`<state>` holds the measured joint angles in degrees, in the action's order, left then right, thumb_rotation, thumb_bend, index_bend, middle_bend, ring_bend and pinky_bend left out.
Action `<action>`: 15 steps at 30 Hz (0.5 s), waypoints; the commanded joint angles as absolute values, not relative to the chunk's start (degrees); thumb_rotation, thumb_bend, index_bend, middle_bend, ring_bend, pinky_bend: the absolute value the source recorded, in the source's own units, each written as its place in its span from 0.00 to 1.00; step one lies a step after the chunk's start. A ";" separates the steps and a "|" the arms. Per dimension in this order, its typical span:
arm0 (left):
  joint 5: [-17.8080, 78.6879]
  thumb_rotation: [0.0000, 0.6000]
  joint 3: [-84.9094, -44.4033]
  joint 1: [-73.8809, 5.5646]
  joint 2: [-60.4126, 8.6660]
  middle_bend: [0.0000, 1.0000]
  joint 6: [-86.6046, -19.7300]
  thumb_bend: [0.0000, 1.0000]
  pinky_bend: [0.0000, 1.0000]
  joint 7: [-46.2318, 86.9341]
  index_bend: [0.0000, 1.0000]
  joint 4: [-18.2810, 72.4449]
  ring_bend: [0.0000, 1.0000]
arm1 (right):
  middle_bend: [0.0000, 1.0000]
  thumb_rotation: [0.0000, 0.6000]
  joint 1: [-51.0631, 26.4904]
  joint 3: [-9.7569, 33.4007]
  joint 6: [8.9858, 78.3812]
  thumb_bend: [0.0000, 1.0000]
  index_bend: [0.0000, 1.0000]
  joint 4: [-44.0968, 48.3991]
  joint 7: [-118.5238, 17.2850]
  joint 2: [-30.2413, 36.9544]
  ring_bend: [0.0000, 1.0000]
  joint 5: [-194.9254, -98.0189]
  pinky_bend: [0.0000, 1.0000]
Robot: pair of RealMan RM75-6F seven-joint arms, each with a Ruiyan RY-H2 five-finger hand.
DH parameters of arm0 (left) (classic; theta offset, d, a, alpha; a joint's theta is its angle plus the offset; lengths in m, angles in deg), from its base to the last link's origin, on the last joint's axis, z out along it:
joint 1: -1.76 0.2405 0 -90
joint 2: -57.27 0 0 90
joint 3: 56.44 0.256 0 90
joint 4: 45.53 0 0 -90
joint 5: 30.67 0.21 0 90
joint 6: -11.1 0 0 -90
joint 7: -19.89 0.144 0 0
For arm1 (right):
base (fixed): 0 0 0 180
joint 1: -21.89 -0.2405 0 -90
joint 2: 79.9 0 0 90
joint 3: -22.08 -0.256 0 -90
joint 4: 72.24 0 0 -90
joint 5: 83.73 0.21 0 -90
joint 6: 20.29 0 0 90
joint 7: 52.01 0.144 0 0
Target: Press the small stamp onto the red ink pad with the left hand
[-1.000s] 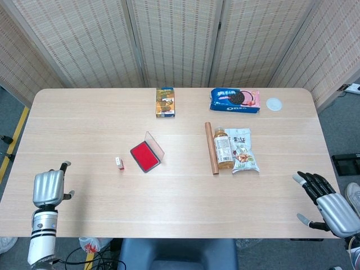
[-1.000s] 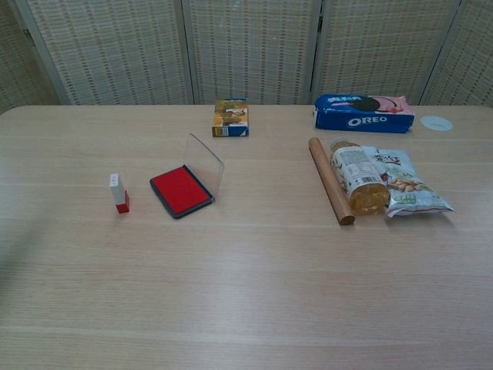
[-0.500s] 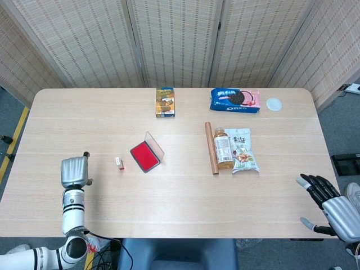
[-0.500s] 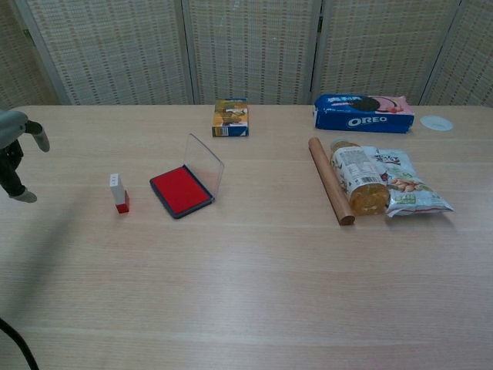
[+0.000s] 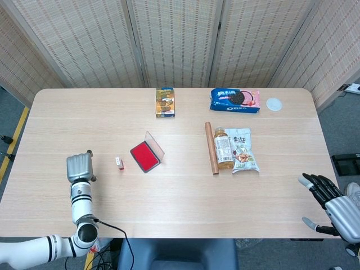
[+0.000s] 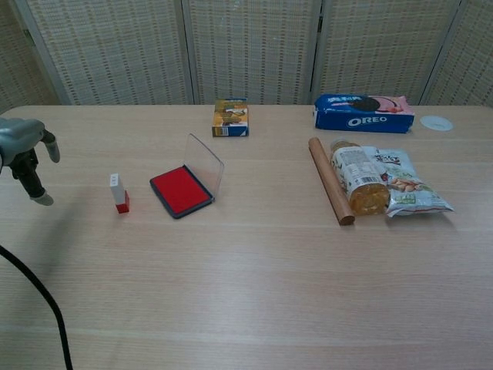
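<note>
The small stamp [image 5: 119, 163] [image 6: 119, 193], white on top with a red base, stands upright on the table just left of the open red ink pad [image 5: 145, 156] [image 6: 179, 190], whose clear lid is tipped up on its right side. My left hand [image 5: 79, 167] [image 6: 25, 150] hovers to the left of the stamp, apart from it and holding nothing, its fingers hanging apart in the chest view. My right hand [image 5: 332, 205] sits beyond the table's near right corner, fingers spread and empty; the chest view does not show it.
At the back stand a small snack box [image 5: 165, 102] and an Oreo pack [image 5: 234, 99], with a round white lid [image 5: 274, 104] near the right corner. Right of centre lie a wooden rolling pin [image 5: 211, 148], a bottle [image 5: 223, 149] and a snack bag [image 5: 243, 151].
My left hand has moved down, forward and right from the table's near left corner toward the stamp, coming into the chest view. My right hand has barely moved.
</note>
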<state>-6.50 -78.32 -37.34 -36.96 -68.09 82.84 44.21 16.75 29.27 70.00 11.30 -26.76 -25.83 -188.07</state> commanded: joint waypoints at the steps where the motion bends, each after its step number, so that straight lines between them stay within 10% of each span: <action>1: -7.51 1.00 -78.61 -38.85 -38.14 0.82 -66.69 0.17 0.65 82.78 0.33 42.62 0.55 | 0.00 1.00 16.76 29.32 70.07 0.24 0.00 11.04 -26.41 -25.83 0.00 -188.02 0.00; 15: -7.58 1.00 -77.82 -41.78 -39.88 0.82 -64.21 0.17 0.65 79.47 0.34 43.20 0.55 | 0.00 1.00 17.14 29.31 71.15 0.24 0.00 10.78 -26.59 -25.62 0.00 -187.98 0.00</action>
<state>-7.48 -77.81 -41.63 -39.81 -64.36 79.61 43.27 17.14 29.31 71.16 10.79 -26.59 -25.63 -187.98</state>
